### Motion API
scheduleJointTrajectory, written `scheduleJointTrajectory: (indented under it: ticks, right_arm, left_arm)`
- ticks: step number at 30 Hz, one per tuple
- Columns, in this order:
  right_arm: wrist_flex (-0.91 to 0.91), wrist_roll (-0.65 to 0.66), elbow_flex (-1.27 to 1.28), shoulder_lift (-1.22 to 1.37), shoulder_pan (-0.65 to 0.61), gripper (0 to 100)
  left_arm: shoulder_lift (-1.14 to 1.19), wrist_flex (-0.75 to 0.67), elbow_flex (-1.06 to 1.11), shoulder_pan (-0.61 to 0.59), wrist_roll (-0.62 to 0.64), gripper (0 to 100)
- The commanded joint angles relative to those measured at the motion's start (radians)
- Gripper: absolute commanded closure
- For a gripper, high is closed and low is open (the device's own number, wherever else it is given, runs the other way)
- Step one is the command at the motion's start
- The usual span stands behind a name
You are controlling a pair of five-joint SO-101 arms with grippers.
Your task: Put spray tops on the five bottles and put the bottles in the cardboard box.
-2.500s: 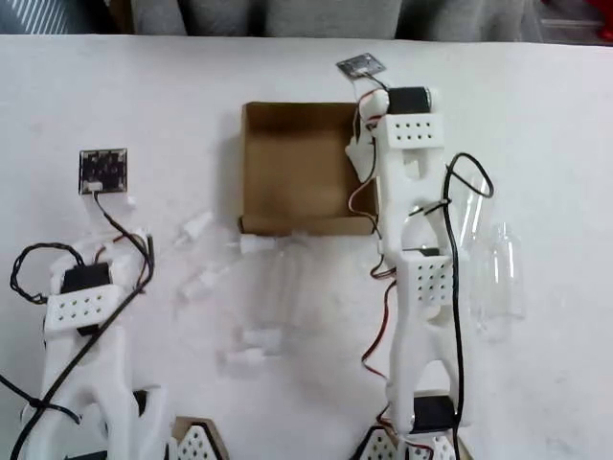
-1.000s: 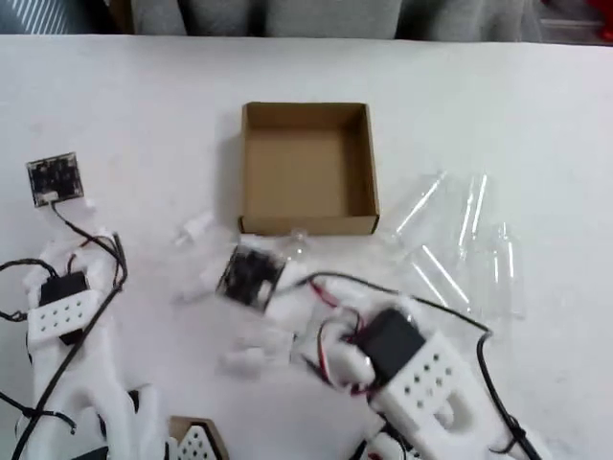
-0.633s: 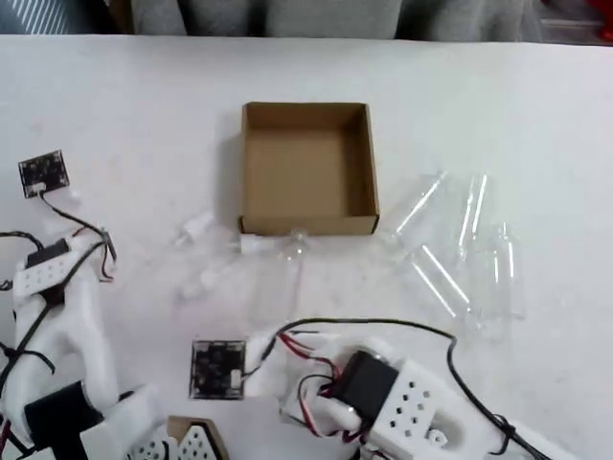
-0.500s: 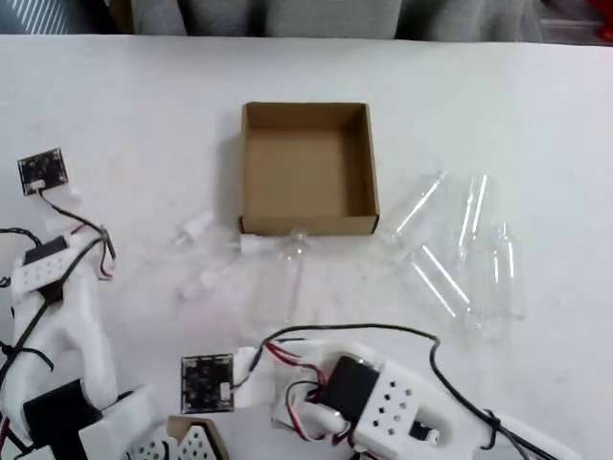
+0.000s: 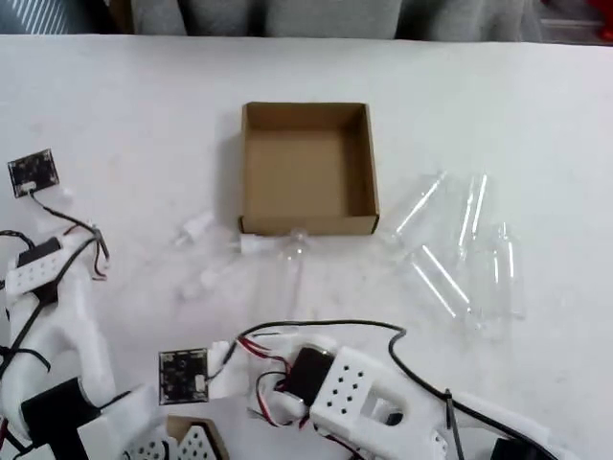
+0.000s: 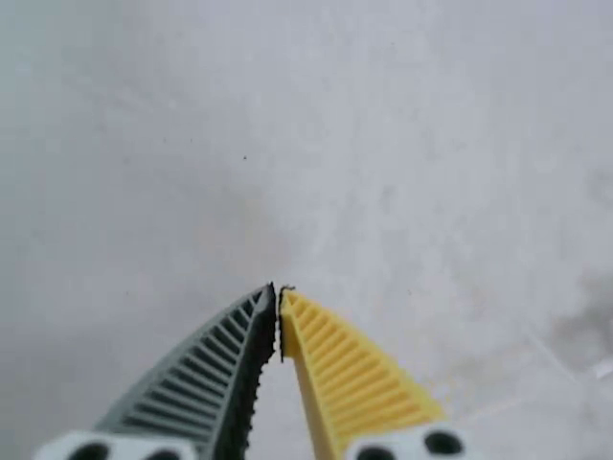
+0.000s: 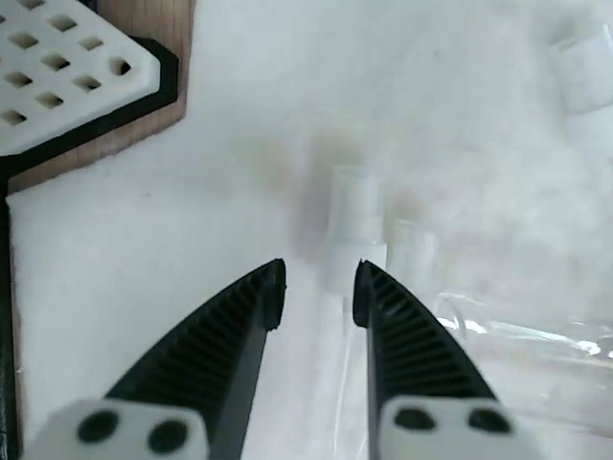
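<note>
Apparent first capping step, box (image 5: 306,172) empty: right gripper (image 7: 318,283), fingers narrowly apart, hangs beside a spray top (image 7: 352,220) and should next straddle it; left gripper (image 6: 279,293) has its fingers closed on nothing.

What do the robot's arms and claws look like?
The left arm and right arm are white plastic with rows of little holes, trailing black and red cables. The left claw has one grey ridged finger and one yellow one; the right claw has two black ridged fingers.
</note>
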Motion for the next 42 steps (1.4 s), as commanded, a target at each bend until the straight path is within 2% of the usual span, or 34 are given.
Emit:
scheduleJointTrajectory:
  ticks: [1,12,18,30,35,42]
  right_arm:
    - [-0.019,0.014,-0.015,0.015,-0.005,89.7]
    - [-0.045,0.015,-0.009,0.022,0.024,89.4]
    - [-0.045,0.015,-0.008,0.024,0.041,82.9]
    - [-0.077,0.015,0.041,0.024,0.041,83.0]
    - [-0.097,0.009,0.046,0.024,0.041,89.2]
    - [-0.101,0.008,0.046,0.024,0.041,89.2]
  left_arm:
    - [0.001,-0.021,-0.048,-0.008,0.012,98]
    - [0.001,-0.017,-0.046,-0.008,0.012,98]
    - [0.001,-0.017,-0.046,-0.007,0.012,98]
    - [0.001,-0.017,-0.046,-0.004,0.012,98]
    - [0.001,-0.017,-0.046,-0.004,0.011,98]
    - [0.001,-0.017,-0.046,-0.004,0.011,98]
